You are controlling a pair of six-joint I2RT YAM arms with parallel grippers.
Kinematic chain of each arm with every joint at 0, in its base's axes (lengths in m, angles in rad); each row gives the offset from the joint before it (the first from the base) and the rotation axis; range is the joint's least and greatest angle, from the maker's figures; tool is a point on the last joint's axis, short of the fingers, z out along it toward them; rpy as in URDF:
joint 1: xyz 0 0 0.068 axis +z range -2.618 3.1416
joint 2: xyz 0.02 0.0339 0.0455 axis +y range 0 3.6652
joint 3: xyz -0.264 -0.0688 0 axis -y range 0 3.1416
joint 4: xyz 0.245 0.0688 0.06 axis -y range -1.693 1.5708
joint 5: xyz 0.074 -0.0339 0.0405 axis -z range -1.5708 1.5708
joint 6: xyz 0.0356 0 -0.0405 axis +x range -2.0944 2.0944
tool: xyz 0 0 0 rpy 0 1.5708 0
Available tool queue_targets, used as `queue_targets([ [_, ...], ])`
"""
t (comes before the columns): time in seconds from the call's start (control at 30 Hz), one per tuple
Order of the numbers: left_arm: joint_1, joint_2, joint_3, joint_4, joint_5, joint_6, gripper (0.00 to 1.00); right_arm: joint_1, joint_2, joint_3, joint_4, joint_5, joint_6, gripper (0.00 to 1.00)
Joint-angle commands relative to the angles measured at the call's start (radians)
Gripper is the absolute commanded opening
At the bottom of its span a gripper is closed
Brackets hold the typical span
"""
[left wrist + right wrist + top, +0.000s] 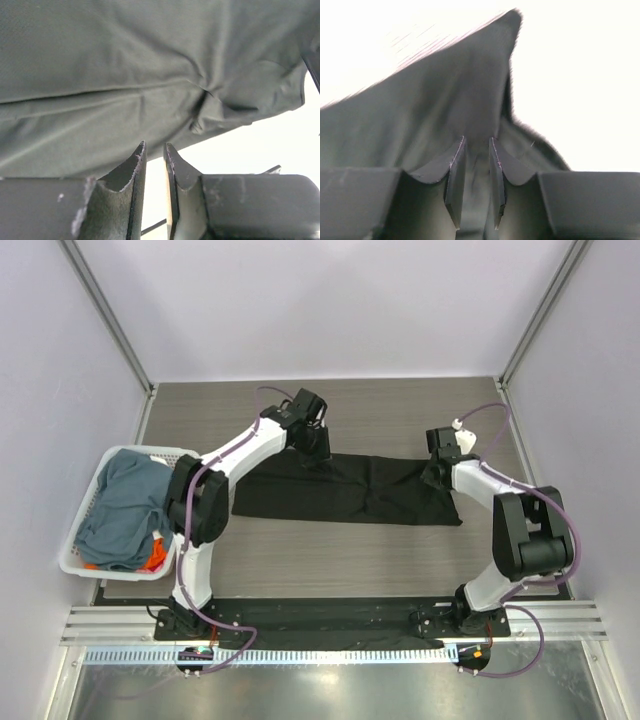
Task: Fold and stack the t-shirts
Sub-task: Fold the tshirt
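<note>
A black t-shirt (340,495) lies across the middle of the table as a long folded strip. My left gripper (318,455) stands at the strip's far edge near its left half. In the left wrist view its fingers (155,145) are a little apart with only bright table showing between them, and the black cloth (125,60) lies just beyond the tips. My right gripper (436,476) is at the strip's right end. In the right wrist view it (476,139) is part open over the black cloth (450,100), which rises in a peak.
A white lattice basket (68,558) stands at the table's left edge, next to the left arm. It holds a crumpled blue-grey t-shirt (120,510) with an orange t-shirt (155,558) under it. Walls close in the table's left, right and far sides.
</note>
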Motion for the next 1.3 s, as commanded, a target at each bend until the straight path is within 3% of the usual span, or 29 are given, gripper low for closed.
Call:
queue_targets([
  [0.0,-0.008,-0.094,-0.020,-0.032,-0.028,0.046,0.21,-0.036,0.064,0.054,0.052,0.064,-0.027,0.30],
  [0.17,-0.008,-0.156,-0.016,-0.055,-0.045,0.058,0.22,-0.083,0.199,0.111,0.082,0.049,-0.042,0.28],
  [0.37,-0.008,-0.206,0.010,-0.101,-0.074,0.078,0.22,-0.145,0.374,0.311,0.075,-0.014,-0.053,0.28],
  [0.6,-0.008,-0.230,-0.057,-0.144,-0.162,0.122,0.22,-0.197,0.720,0.818,0.013,-0.120,-0.126,0.28],
  [0.7,-0.003,-0.213,-0.082,-0.153,-0.215,0.132,0.23,-0.214,0.817,1.077,-0.066,-0.164,-0.157,0.28],
  [0.8,0.000,-0.178,-0.091,-0.162,-0.196,0.136,0.22,-0.229,0.858,1.213,-0.131,-0.246,-0.157,0.30],
  [1.0,0.000,-0.143,-0.196,-0.067,-0.160,0.129,0.21,-0.231,0.677,1.125,-0.143,-0.325,-0.158,0.37],
  [1.27,-0.028,-0.138,-0.416,0.076,-0.105,0.069,0.18,-0.231,0.453,0.953,-0.195,-0.324,-0.142,0.43],
])
